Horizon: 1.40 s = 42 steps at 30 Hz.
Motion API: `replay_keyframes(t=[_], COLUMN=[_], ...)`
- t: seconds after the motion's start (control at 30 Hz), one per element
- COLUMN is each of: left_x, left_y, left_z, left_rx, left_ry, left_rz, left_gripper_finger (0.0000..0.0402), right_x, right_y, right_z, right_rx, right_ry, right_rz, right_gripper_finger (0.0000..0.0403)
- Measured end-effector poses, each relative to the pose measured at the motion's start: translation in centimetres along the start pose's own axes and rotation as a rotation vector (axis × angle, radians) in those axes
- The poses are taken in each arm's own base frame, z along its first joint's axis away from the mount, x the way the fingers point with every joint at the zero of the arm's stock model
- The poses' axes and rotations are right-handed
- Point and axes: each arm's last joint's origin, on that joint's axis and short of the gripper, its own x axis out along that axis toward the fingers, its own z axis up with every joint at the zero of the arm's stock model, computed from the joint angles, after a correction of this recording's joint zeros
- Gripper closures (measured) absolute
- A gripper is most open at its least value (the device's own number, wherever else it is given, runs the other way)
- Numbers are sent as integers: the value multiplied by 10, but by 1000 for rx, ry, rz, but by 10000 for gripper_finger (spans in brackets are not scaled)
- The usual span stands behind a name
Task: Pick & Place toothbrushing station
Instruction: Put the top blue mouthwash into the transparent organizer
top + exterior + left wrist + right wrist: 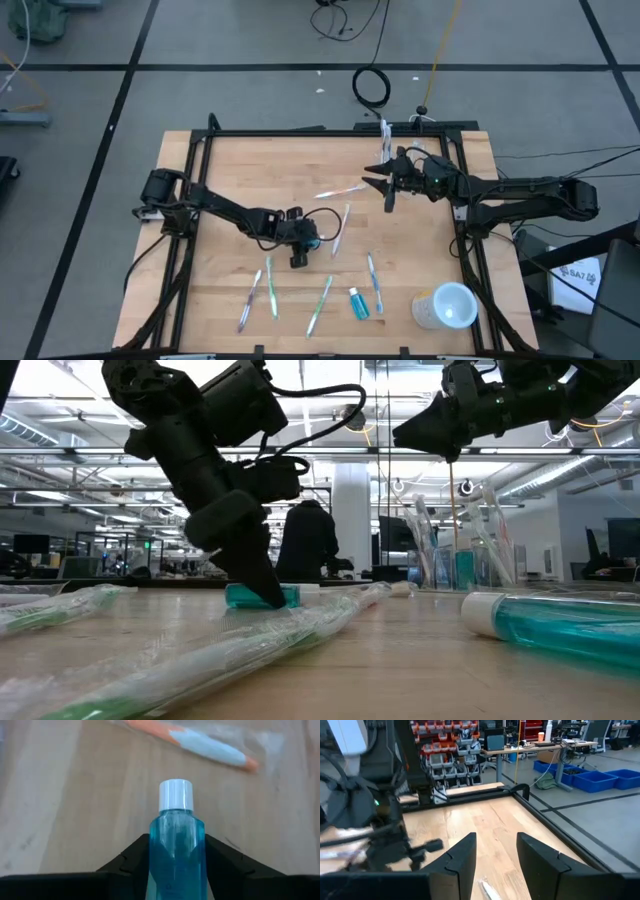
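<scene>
Wooden table [230, 170], left gripper [175, 851] around blue tube [176, 845]

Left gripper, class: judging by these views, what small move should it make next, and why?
Probably lift straight up. The left gripper has its fingers on both sides of the small blue white-capped tube, which lies on the table. The right gripper hangs raised and open.
</scene>
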Motion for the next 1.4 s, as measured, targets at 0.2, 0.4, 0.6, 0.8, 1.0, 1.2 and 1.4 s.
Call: replay_keyframes(t=[0.2, 0.4, 0.6, 0.8, 1.0, 1.2, 1.4], left_x=[-1, -10, -22, -23, -29, -31, -33], left_y=[0, -3, 4, 13, 19, 22, 23], left_z=[14, 43, 64, 64, 71, 74, 77], left_rx=[-17, -11, -45, -82, -61, -17, -22], left_ry=[-160, -466, -690, -679, -758, -789, -823], left_rz=[56, 34, 29, 92, 117, 134, 148], left_gripper_finger=[230, 237, 233, 232, 236, 231, 230], right_x=[3, 17, 27, 27, 27, 27, 27], right_y=[2, 11, 10, 15, 17, 18, 17], right_z=[-5, -15, -21, -23, -21, -21, -22], right_rx=[-10, -11, -58, -98, -86, -82, -53], right_ry=[30, 46, 23, 27, 13, 13, 24], right_rz=[48, 215, 237, 388, 399, 403, 400], right_gripper_finger=[271, 271, 246, 187, 164, 168, 172])
